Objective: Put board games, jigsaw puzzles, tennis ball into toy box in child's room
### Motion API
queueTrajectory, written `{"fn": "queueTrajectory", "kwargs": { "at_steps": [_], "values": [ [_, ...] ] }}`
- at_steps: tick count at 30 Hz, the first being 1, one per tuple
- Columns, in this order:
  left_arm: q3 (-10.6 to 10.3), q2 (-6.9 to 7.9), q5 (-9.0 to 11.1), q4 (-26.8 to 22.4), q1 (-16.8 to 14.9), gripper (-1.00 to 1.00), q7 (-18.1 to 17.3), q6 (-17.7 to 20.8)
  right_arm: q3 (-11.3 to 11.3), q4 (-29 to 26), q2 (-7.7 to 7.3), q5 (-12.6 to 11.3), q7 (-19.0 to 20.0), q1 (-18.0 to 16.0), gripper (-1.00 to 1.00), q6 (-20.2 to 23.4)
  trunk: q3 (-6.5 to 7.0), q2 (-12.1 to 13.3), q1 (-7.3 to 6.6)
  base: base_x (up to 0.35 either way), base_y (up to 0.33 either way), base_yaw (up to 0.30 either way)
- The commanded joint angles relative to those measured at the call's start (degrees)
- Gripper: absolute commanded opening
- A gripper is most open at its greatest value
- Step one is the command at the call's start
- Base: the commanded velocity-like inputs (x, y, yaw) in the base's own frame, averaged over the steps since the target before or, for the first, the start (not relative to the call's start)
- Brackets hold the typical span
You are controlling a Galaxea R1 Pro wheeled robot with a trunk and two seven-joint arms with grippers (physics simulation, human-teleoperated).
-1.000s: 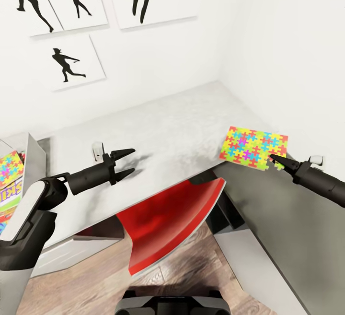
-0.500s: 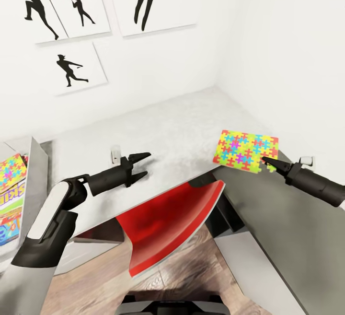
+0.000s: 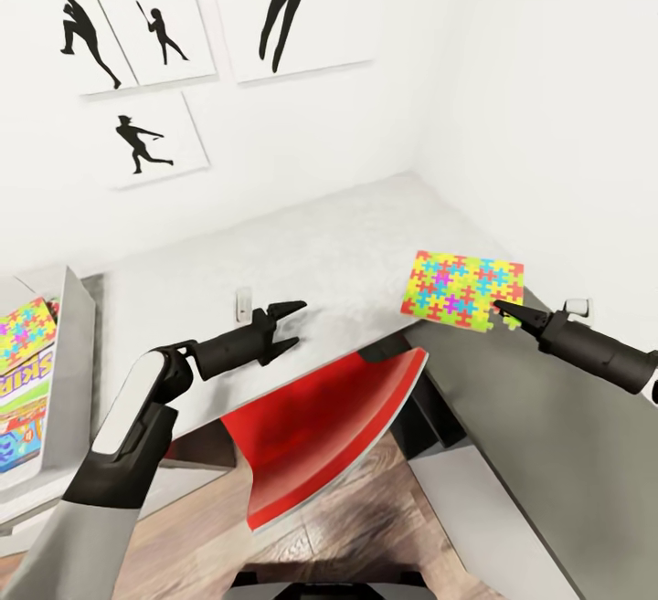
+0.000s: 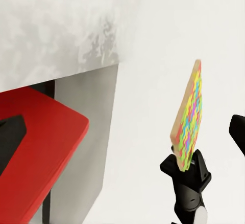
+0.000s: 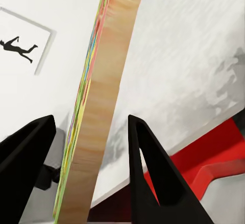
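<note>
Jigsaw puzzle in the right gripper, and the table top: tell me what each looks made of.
The jigsaw puzzle looks like a thin wooden board: the right wrist view shows a pale, grained edge under a glossy multicoloured printed face. The table top looks like smooth pale grey laminate or stone, faintly mottled and matte; which one is unclear.

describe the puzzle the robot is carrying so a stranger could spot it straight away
Find the pale grey table in the white corner, red chair below. Over its right end, the right gripper pinches the jigsaw puzzle by one edge. It is airborne; the other puzzle lies in the toy box.
</note>
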Motion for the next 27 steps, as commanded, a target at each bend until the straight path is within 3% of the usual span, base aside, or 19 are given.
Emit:
{"fn": "queueTrajectory", "kwargs": {
  "at_steps": [1,27],
  "values": [
    [-0.02,-0.05,0.53,0.07,0.01,1.00,0.48,-0.02,-0.02,0.01,0.03,0.47,0.50,-0.05,-1.00,0.23,0.02,-0.09,0.03,0.000,0.000,0.000],
    [0.39,-0.25,-0.15,-0.24,0.81,1.00,0.06,0.11,0.80,0.01,0.56,0.59,0.28,-0.07,-1.00,0.23,2.45,-0.09,0.03,0.000,0.000,-0.057]
  ]
}}
